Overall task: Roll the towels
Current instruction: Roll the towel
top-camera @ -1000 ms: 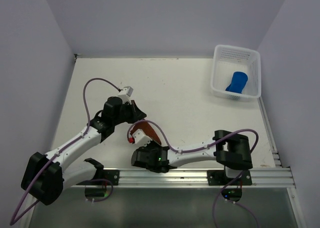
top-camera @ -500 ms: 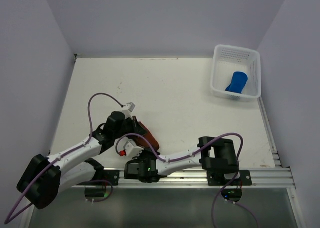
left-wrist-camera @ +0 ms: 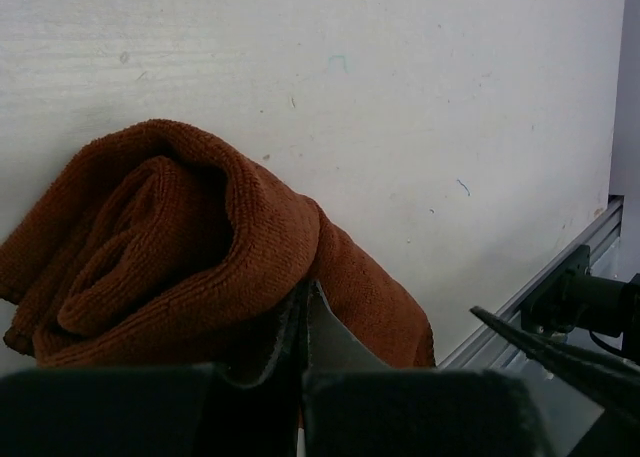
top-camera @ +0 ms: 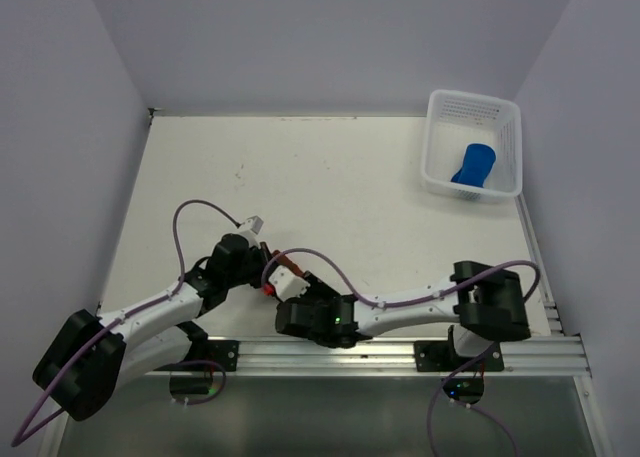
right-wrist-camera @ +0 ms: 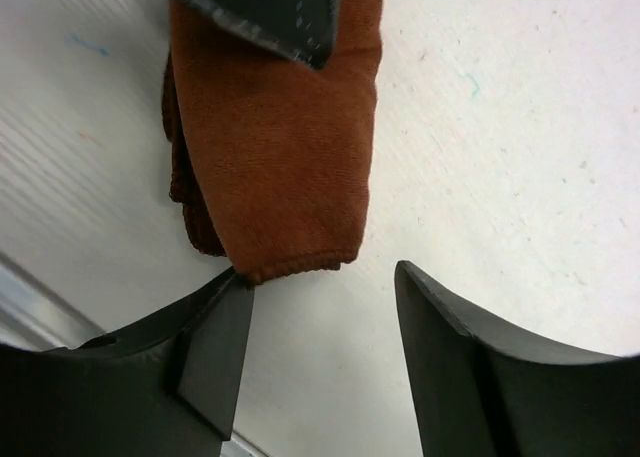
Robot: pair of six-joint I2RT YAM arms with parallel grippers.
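Observation:
The rust-brown towel (left-wrist-camera: 180,242) lies bunched in a loose roll on the white table near the front rail. In the top view both grippers hide nearly all of it. My left gripper (left-wrist-camera: 304,295) is shut, its tips pinched into a fold of this towel. My right gripper (right-wrist-camera: 320,312) is open just past the towel's hemmed end (right-wrist-camera: 290,217). Its left fingertip (right-wrist-camera: 215,337) touches the towel's corner, and nothing is between its fingers. The blue towel (top-camera: 473,164) sits rolled inside the white basket (top-camera: 438,182) at the back right.
The aluminium rail (top-camera: 400,352) runs along the near table edge, just in front of both grippers, and shows in the left wrist view (left-wrist-camera: 560,277). Grey walls close in the left, right and back. Purple cables loop over both arms.
The right gripper has opened and let go of the brown towel's end. The left gripper has come down toward the front rail, and the towel now lies bunched on the table.

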